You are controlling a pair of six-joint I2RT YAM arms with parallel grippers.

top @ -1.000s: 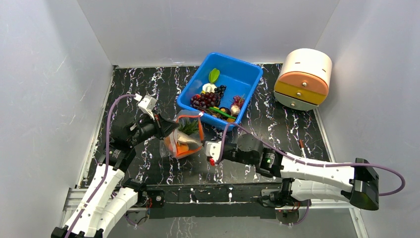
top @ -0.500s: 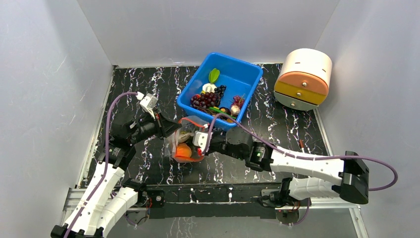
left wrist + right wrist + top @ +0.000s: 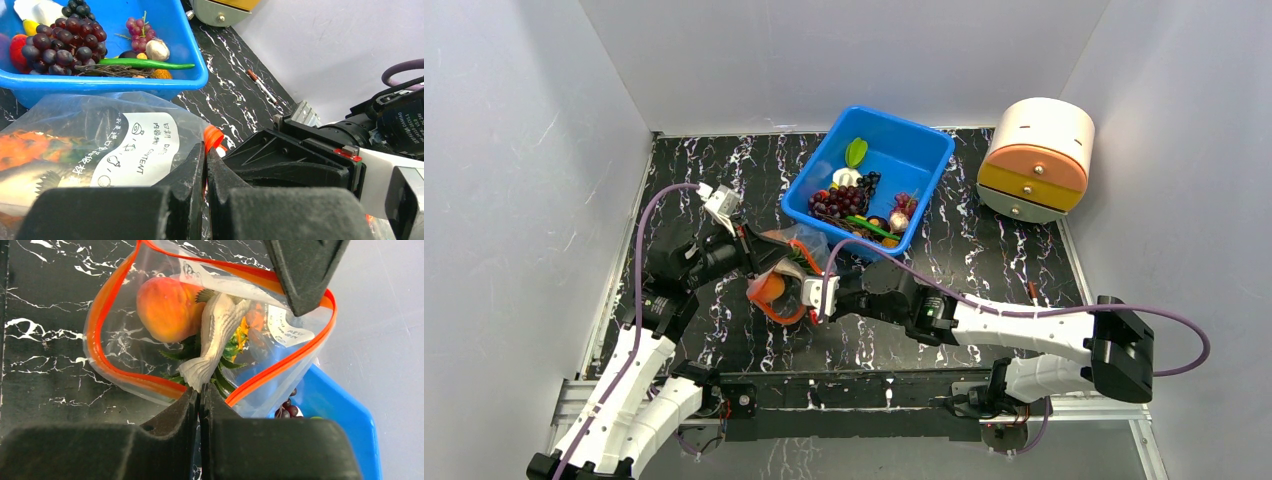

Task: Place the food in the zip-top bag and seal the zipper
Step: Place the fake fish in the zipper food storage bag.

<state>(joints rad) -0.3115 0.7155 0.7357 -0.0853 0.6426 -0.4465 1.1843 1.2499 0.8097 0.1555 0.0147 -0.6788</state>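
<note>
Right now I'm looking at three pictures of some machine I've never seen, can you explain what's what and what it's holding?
Two robot arms, bolted to a table. One picture looks down from above; the others come from a camera on each wrist. The left gripper is shut on the rim of a clear zip-top bag, mouth open; the right gripper is shut at the tail of the fish inside. Inside: a peach and a grey toy fish. The table also holds a blue bin of toy food and a round drawer unit.

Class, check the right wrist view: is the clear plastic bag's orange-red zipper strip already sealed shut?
No, the orange-red zipper strip gapes in a wide loop, with the orange-pink peach showing inside.
</note>
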